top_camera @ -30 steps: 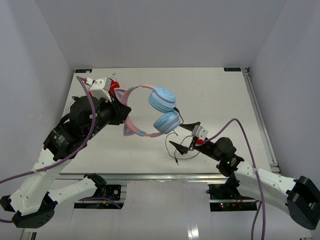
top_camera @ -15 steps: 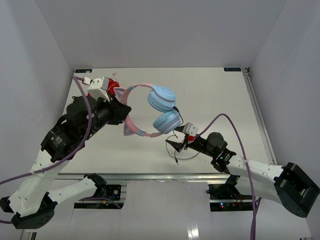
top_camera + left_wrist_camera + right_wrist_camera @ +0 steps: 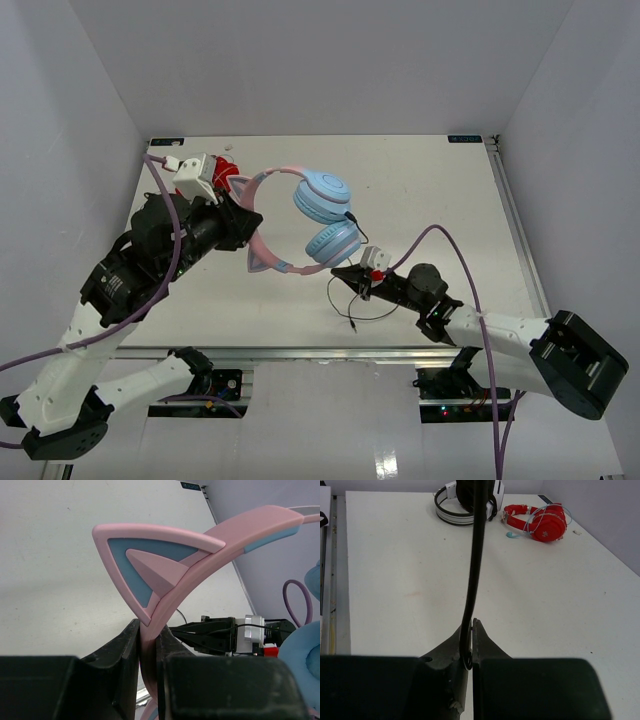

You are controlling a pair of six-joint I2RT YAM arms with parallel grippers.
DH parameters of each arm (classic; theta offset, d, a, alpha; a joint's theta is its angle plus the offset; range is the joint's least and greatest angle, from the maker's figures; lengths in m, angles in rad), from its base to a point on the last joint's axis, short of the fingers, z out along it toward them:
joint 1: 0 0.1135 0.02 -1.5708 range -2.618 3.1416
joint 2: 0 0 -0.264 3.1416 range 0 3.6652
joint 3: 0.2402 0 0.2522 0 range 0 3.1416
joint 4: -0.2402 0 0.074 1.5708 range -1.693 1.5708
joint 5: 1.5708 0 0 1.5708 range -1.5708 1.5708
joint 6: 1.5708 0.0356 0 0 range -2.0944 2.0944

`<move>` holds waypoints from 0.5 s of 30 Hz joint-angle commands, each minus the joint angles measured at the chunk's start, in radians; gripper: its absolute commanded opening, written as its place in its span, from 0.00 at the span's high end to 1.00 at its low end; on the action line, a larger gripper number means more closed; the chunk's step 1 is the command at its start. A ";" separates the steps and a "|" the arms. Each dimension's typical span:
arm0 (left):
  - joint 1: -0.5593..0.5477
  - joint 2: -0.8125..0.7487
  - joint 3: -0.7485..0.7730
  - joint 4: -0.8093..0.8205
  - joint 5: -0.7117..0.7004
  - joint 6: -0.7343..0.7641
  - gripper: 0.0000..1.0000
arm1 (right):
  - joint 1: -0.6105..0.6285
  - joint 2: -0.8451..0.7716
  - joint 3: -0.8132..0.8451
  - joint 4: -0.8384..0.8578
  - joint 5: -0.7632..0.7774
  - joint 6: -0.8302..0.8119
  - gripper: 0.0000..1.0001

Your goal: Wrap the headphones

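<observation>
The headphones (image 3: 325, 195) hang above the table, two light-blue earcups stacked and the pink cat-ear headband (image 3: 200, 560) arching left. My left gripper (image 3: 148, 640) is shut on that headband just below one cat ear, seen in the top view at the band's left side (image 3: 243, 215). A thin dark cable (image 3: 476, 555) runs from the upper earcup down to the table, where it loops (image 3: 352, 305). My right gripper (image 3: 471, 630) is shut on this cable, low over the table below the earcups (image 3: 340, 275).
Black-and-white headphones (image 3: 465, 502) and red headphones (image 3: 542, 522) lie at the far left of the table, behind my left arm; the red pair (image 3: 228, 168) peeks out in the top view. A metal rail (image 3: 520, 230) runs along the table's right edge.
My right gripper has moved left to the cable below the earcups and gone from open to shut on it. The left arm keeps hold of the headband, hardly shifted.
</observation>
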 commanded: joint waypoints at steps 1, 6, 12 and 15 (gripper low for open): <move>-0.002 -0.045 -0.002 0.095 0.025 -0.030 1.00 | 0.000 -0.028 -0.021 0.116 0.067 0.016 0.92; -0.002 -0.099 -0.045 0.186 0.128 -0.030 1.00 | 0.000 -0.044 -0.025 0.101 0.089 0.021 0.92; 0.000 -0.115 -0.086 0.249 0.313 -0.033 1.00 | 0.000 -0.038 -0.033 0.102 0.100 0.050 0.92; -0.002 -0.143 -0.130 0.331 0.464 -0.023 1.00 | 0.000 -0.022 -0.025 0.102 0.087 0.053 0.92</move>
